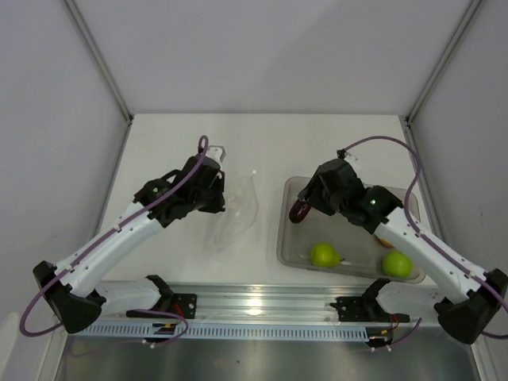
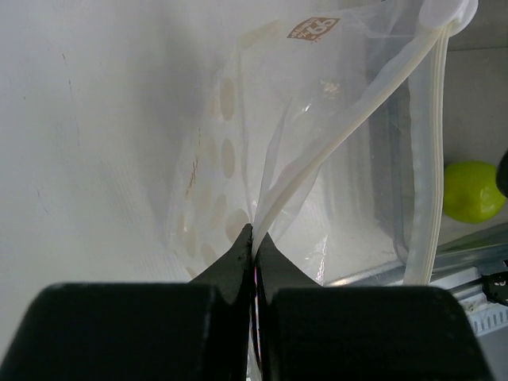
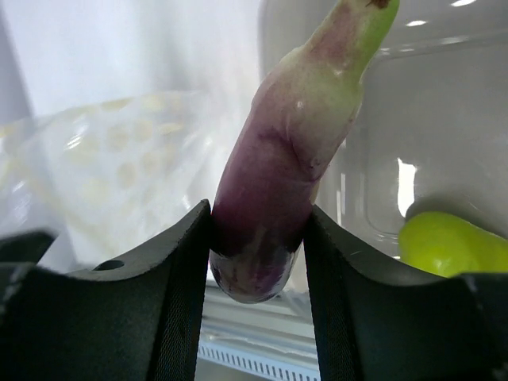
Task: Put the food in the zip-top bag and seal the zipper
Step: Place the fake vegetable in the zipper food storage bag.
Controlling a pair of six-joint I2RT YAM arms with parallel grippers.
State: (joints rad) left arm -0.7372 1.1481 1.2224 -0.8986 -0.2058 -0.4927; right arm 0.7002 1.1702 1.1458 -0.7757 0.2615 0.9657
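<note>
My left gripper [image 1: 216, 196] is shut on the mouth edge of the clear dotted zip-top bag [image 1: 235, 211] and holds it up off the table. In the left wrist view the gripper [image 2: 254, 232] pinches the bag [image 2: 238, 159] at its pale zipper strip [image 2: 357, 119], and the mouth gapes to the right. My right gripper [image 1: 306, 208] is shut on the dark purple eggplant [image 1: 300, 211] at the tub's left end. In the right wrist view the eggplant [image 3: 278, 182] stands between the gripper's [image 3: 258, 238] pads, with the bag [image 3: 119, 159] to its left.
A rigid clear tub [image 1: 349, 238] lies right of the bag. It holds two yellow-green fruits [image 1: 324, 255] [image 1: 396, 264] and an orange [image 1: 382, 240] mostly hidden under the right arm. One green fruit shows in each wrist view [image 2: 470, 190] [image 3: 452, 242]. A metal rail [image 1: 254, 302] runs along the near edge.
</note>
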